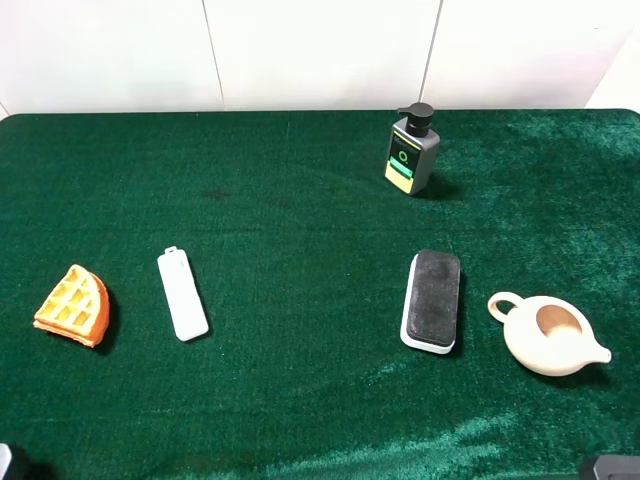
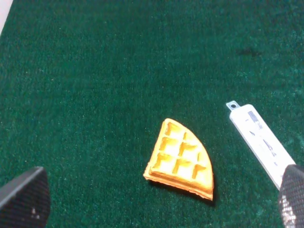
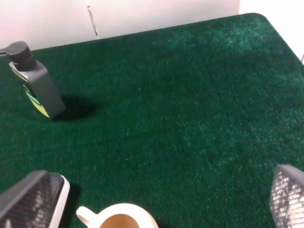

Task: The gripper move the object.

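Note:
The object, a slim flat white stick (image 1: 182, 294) with a small tab at its far end, lies on the green cloth at the left, beside a waffle piece (image 1: 73, 305). In the left wrist view the stick (image 2: 259, 142) shows faint grey marks, and one end is hidden behind a fingertip (image 2: 292, 197). My left gripper (image 2: 159, 206) is open and empty, held above the cloth short of the waffle (image 2: 180, 160). My right gripper (image 3: 156, 202) is open and empty above the right side of the table. In the high view both arms show only as dark bits at the bottom corners.
A black-topped white block (image 1: 432, 299) lies right of centre, also in the right wrist view (image 3: 59, 192). A cream pitcher (image 1: 548, 335) sits to its right. A dark pump bottle (image 1: 411, 150) stands at the back. A white wall runs behind the table.

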### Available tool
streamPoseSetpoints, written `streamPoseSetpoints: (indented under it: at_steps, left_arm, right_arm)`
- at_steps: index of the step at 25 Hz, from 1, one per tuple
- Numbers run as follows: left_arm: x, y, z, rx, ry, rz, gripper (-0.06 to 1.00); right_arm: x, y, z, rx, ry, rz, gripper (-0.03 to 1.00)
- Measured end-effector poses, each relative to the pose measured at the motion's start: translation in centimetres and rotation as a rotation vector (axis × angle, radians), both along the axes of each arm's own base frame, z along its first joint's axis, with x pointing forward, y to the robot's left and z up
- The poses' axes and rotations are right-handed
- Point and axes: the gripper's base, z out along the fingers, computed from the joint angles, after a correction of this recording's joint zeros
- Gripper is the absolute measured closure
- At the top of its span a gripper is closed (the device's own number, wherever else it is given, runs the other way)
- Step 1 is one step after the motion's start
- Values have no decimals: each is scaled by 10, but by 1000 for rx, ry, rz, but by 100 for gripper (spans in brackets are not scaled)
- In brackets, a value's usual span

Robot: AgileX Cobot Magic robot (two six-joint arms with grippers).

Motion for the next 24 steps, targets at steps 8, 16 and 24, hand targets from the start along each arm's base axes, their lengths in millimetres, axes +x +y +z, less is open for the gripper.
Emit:
streamPoseSetpoints:
  at_steps: [8,16,24]
  left_arm:
    - [0,0,0,0,0,0,-3]
    - [0,0,0,0,0,0,-3]
    - [0,0,0,0,0,0,-3]
  right_arm:
    - [0,0,0,-14,0,7,27]
    - [0,0,0,-17,0,8,27]
    - [0,0,0,-17,0,8,27]
